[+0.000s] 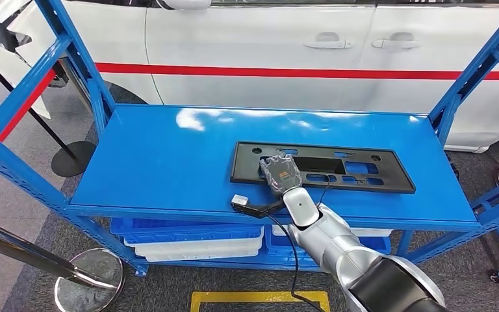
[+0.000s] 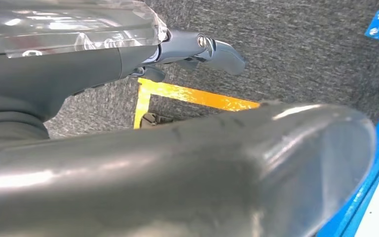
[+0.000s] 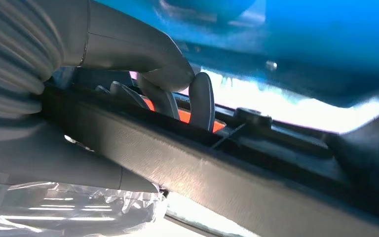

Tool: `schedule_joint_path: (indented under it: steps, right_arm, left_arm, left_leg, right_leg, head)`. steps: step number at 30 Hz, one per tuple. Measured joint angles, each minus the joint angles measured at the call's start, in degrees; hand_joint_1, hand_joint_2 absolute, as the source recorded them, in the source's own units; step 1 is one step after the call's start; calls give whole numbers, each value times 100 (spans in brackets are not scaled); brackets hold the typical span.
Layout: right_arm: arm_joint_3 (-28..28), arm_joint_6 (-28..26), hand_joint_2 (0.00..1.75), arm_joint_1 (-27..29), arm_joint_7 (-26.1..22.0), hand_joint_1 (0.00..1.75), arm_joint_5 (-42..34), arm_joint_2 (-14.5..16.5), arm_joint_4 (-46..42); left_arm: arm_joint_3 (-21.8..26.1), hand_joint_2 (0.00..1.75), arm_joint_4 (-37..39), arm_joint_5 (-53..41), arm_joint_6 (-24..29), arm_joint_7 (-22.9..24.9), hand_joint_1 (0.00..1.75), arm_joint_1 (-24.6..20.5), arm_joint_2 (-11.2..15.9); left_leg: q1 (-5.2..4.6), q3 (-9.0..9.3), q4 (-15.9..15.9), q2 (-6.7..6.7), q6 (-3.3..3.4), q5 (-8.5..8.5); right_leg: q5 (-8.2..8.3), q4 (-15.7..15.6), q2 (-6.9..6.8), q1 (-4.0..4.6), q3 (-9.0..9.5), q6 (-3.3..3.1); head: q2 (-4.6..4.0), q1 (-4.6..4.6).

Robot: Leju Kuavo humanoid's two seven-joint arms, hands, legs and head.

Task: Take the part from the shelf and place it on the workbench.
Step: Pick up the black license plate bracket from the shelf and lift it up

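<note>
One hand [image 1: 281, 174] on black part [image 1: 364, 170]

The blue metal shelf [image 1: 162, 162] stands in front of a white car, and its top board is flat and glossy, with light reflections at the far edge near 12 o'clock. On this board lies one black plastic part [image 1: 364, 170], a long flat frame with several cut-out openings, at about 3 o'clock from the middle of the board. It lies flat, with its long side parallel to the front edge. The right hand [image 1: 281, 174] grips the part's left portion. The lower level of the shelf, at 6 o'clock, carries stacked blue and white trays [image 1: 195, 242]. The shelf stands on a grey carpet floor [image 1: 169, 286].
</note>
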Motion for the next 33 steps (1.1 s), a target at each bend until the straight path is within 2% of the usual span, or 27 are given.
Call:
schedule_joint_path:
  steps: [1, 4, 5, 7, 9, 10, 11, 12, 13, 15, 16, 17, 18, 20, 21, 22, 24, 25, 26, 27, 29, 30, 31, 33]
  right_arm:
    - [1, -1, 175, -11, -8, 175, 1, 15, 4]
    - [2, -29, 175, -28, -46, 175, 3, 51, 8]
    - [0, -66, 175, -33, -76, 175, 1, 53, 6]
    - [-18, -182, 175, -31, -165, 175, -8, 56, 0]
    - [-62, -316, 175, -3, -289, 175, -45, 56, -12]
    - [-98, -365, 175, 27, -389, 175, -96, 56, -45]
    - [-154, -402, 175, 71, -541, 175, -184, 56, -132]
    - [-238, -422, 175, 132, -756, 175, -322, 56, -286]
    - [-367, -432, 175, 222, -1108, 175, -577, 57, -560]
    - [-716, -468, 175, 442, -2252, 175, -1529, 58, -1378]
    - [-893, -480, 175, 544, -2970, 175, -2181, 58, -1860]
    - [-1037, -469, 175, 630, -3600, 175, -2806, 56, -2307]
    - [-1139, -421, 175, 709, -4019, 175, -3339, 50, -2715]
    - [-1267, -220, 175, 919, -4456, 175, -4244, 6, -3498]
    - [-1297, -70, 175, 1059, -4612, 175, -4740, -45, -3948]
    - [-1311, 124, 175, 1221, -4818, 175, -5294, -116, -4452]
    - [-1316, 583, 175, 1548, -5179, 175, -6313, -284, -5543]
    - [-1314, 775, 175, 1691, -5264, 175, -6631, -359, -6016]
    - [-1312, 901, 175, 1808, -5284, 175, -6796, -422, -6405]
    - [-1310, 977, 175, 1903, -5284, 175, -6871, -473, -6728]
    - [-1300, 1026, 175, 2034, -5284, 175, -6911, -551, -7253]
    - [-1294, 1035, 175, 2066, -5284, 175, -6920, -579, -7448]
    - [-1290, 1039, 175, 2089, -5285, 175, -6930, -601, -7607]
    - [-1287, 1086, 175, 2138, -5299, 175, -7012, -644, -7831]
  left_arm:
    - [5, 0, 0, 2, 4, -3, 0, -4, 0]
    - [16, 131, 0, 26, 14, -118, 0, 5, 1]
    - [23, 175, 0, 33, 17, -234, 0, 14, 0]
    - [49, 175, 0, 30, 29, -500, 0, 29, -3]
    - [85, 175, 0, 10, 56, -673, 0, 40, -6]
    - [97, 175, 0, 2, 71, -712, 0, 49, -5]
    - [109, 175, 0, 1, 84, -732, 0, 57, -4]
    - [120, 175, 0, 7, 90, -744, 0, 64, -3]
    - [135, 175, 0, 16, 84, -757, 0, 66, -2]
    - [179, 175, 0, 27, 49, -791, 0, 60, 0]
    - [203, 175, 0, 15, 30, -805, 0, 51, 1]
    - [224, 175, 0, 2, 22, -808, 0, 44, 2]
    - [240, 175, 0, -13, 22, -797, 0, 37, 2]
    - [256, 175, 0, -42, 27, -758, 0, 29, 1]
    - [262, 175, 0, -54, 21, -736, 0, 22, -2]
    - [271, 175, -1, -64, 4, -720, 0, 15, -4]
    - [298, 175, -2, -76, -42, -705, 0, 4, -5]
    - [316, 175, -2, -79, -60, -704, 0, -1, -4]
    - [333, 175, -1, -82, -69, -704, 0, -10, -4]
    - [351, 175, -1, -86, -75, -704, 0, -22, -6]
    - [380, 175, -1, -93, -84, -704, 0, -49, -13]
    - [389, 175, -1, -96, -88, -704, 0, -63, -16]
    - [394, 175, -2, -96, -90, -705, 0, -74, -17]
    - [399, 175, -2, -108, -94, -709, 0, -90, -17]
  left_leg:
    - [-10, -12, 11, -1, -27, -8]
    - [0, -31, 22, 0, -126, -28]
    - [12, -53, 86, 3, -156, -83]
    - [29, -253, 543, 10, -197, -358]
    - [32, -632, 1345, 12, -221, -707]
    - [32, -784, 1644, 12, -226, -788]
    - [32, -842, 1736, 13, -225, -758]
    - [32, -787, 1587, 13, -216, -618]
    - [31, -630, 1231, 14, -199, -402]
    - [17, -266, 439, 19, -151, -74]
    - [5, -158, 202, 18, -128, -5]
    - [-10, -117, 110, 15, -107, -6]
    - [-22, -113, 93, 6, -87, -5]
    - [2, -91, 51, -4, -23, 25]
    - [15, -80, 24, -9, 12, 42]
    - [28, -72, -1, -14, 42, 57]
    - [15, -80, 0, -24, 68, 54]
    - [11, -81, 3, -26, 70, 48]
    - [9, -77, 5, -25, 67, 41]
    - [10, -68, 10, -23, 60, 31]
    - [13, -45, 26, -22, 31, 1]
    - [4, -43, 46, -24, 6, -20]
    - [-5, -47, 61, -25, -20, -37]
    - [-20, -56, 70, -27, -80, -53]
  right_leg:
    - [40, -188, 2, 5, 76, -16]
    - [34, -285, 1, 28, 96, -111]
    - [38, -299, -3, 28, 107, -154]
    - [45, -323, -16, 23, 125, -223]
    - [37, -321, -19, 46, 126, -257]
    - [34, -318, -18, 59, 128, -264]
    - [30, -313, -14, 68, 132, -268]
    - [24, -306, -8, 75, 139, -269]
    - [14, -297, -2, 80, 149, -267]
    - [-13, -271, 10, 98, 156, -245]
    - [-20, -261, 15, 107, 149, -224]
    - [-23, -258, 19, 113, 142, -200]
    - [-21, -262, 18, 113, 139, -172]
    - [-70, -227, 8, 105, 142, -109]
    - [-167, -103, 6, 102, 94, -80]
    - [-329, 155, 7, 97, -21, -57]
    - [-716, 942, 10, 82, -406, -26]
    - [-827, 1280, 10, 74, -583, -15]
    - [-826, 1431, 10, 64, -672, -6]
    - [-706, 1339, 8, 51, -641, 0]
    - [-288, 574, 5, 19, -281, 2]
    - [-131, 184, 7, 15, -94, -5]
    - [-44, -87, 10, 14, 32, -22]
    - [-37, -210, 20, 36, 81, -73]
  head:
    - [0, 0]
    - [0, -1]
    - [0, -2]
    - [0, -2]
    - [0, -2]
    - [0, -2]
    - [0, -2]
    - [0, -2]
    - [0, -2]
    - [0, -1]
    - [0, -1]
    - [0, -1]
    - [0, -2]
    - [0, -1]
    - [0, -1]
    - [0, 0]
    - [0, 0]
    - [0, 1]
    - [0, 1]
    - [0, 1]
    - [0, 1]
    - [0, 0]
    - [0, 0]
    - [0, -1]
